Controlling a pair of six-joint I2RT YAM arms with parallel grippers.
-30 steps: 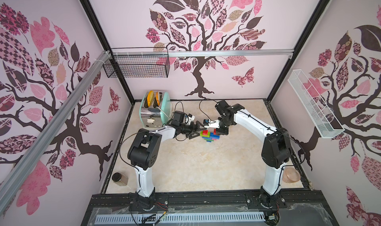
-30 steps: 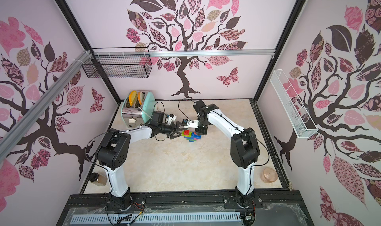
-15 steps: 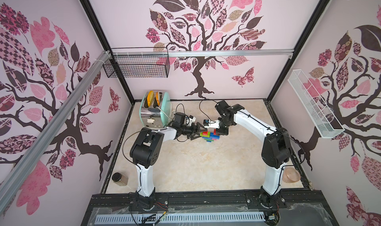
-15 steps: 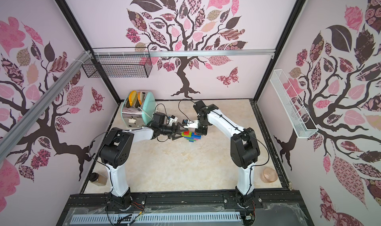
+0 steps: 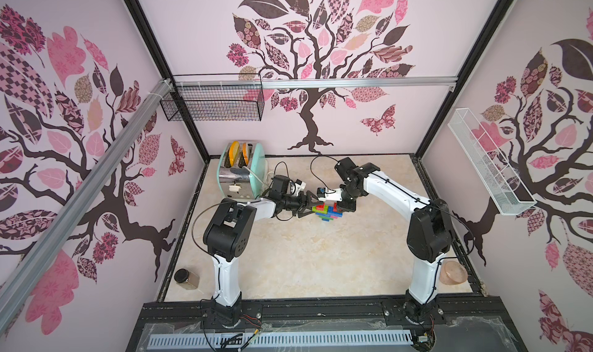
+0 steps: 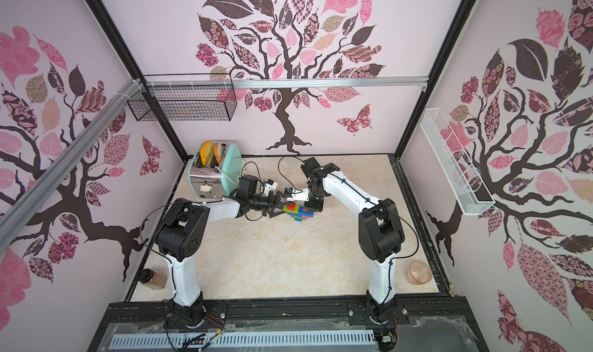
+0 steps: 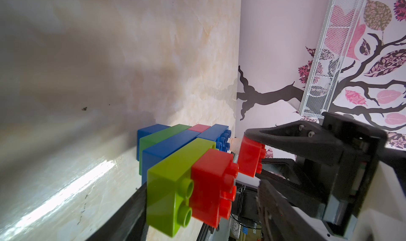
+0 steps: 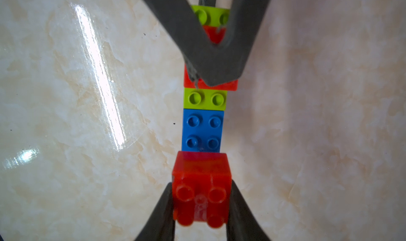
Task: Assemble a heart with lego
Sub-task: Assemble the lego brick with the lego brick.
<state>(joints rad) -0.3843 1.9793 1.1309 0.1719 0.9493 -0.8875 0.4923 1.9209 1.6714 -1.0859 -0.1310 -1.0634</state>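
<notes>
The left gripper [image 5: 316,207] has narrowed around the multicoloured plastic-brick heart [image 5: 330,211], grip unclear; the right gripper [image 8: 201,193] clamps a red square studded brick [image 8: 201,176].

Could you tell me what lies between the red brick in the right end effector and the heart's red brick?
In the right wrist view: bare blue studs, then lime studs.
</notes>
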